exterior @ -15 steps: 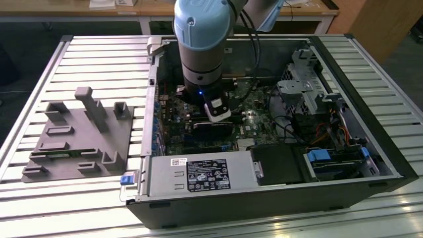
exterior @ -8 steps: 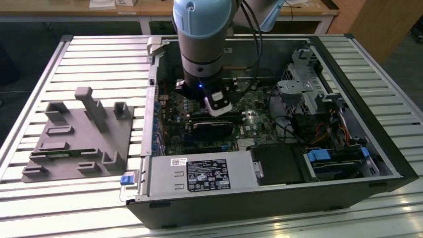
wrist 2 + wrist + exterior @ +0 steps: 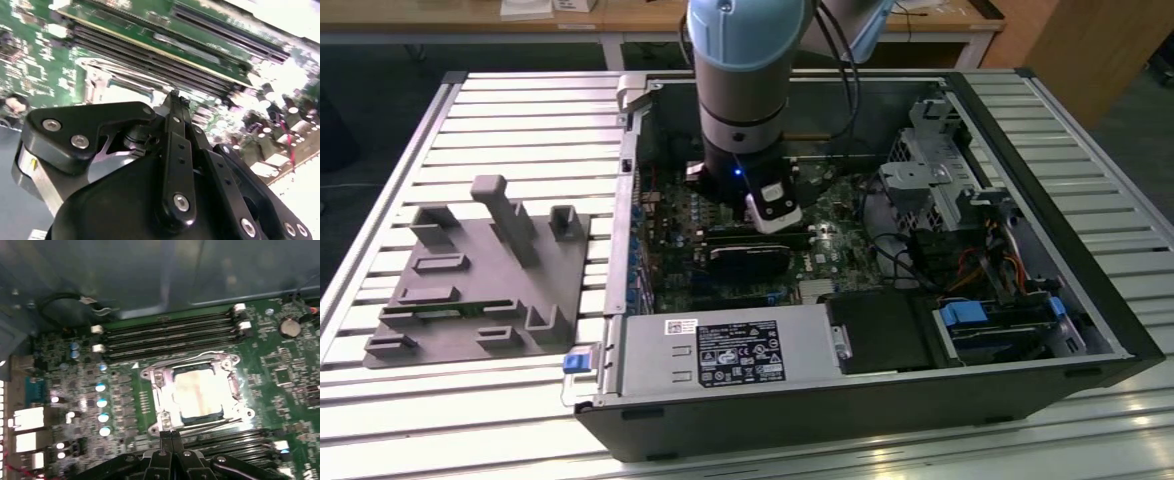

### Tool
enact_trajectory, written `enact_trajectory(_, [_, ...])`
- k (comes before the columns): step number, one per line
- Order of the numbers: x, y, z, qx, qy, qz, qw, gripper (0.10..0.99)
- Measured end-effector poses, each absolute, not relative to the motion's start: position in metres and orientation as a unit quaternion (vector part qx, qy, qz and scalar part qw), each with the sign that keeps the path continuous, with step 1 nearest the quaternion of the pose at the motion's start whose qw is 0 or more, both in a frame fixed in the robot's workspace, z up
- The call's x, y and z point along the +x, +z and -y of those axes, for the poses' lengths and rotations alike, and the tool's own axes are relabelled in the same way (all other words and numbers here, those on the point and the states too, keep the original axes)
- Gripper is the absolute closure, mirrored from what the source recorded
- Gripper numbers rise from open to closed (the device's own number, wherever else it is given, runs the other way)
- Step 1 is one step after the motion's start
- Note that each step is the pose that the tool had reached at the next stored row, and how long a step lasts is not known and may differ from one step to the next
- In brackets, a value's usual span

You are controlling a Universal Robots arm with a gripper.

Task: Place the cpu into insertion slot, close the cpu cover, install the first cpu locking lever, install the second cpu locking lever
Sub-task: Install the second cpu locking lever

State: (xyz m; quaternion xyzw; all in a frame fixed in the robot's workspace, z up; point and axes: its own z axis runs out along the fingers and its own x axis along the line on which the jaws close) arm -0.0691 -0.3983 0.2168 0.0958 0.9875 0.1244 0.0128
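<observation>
In the first wrist view the cpu (image 3: 197, 392) lies flat in the insertion slot (image 3: 148, 374), its tan-metallic face showing through the window of the silvery cpu cover (image 3: 166, 399), which lies down around it. A thin wire lever (image 3: 200, 357) runs along the socket's edge by the memory slots, and another (image 3: 215, 422) along the opposite edge. My gripper (image 3: 171, 436) is shut with nothing visible between its fingers, its tips just off the socket edge by that second lever. Its tips (image 3: 174, 100) point at the socket in the second wrist view. In the exterior view the gripper (image 3: 771, 210) reaches down into the open case.
Long black memory slots (image 3: 170, 332) flank the socket. A black graphics card (image 3: 747, 255) sits just below the gripper, with a power supply (image 3: 727, 350) in front and a drive cage (image 3: 934, 180) on the exterior view's right. A grey fixture (image 3: 480, 280) stands on the table outside the case.
</observation>
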Motion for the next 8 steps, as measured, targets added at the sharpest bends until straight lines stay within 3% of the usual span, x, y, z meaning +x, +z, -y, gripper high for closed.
enact_trajectory(8, [-0.049, 0.217, 0.395, 0.096, 0.114, -0.989, 0.013, 0.980])
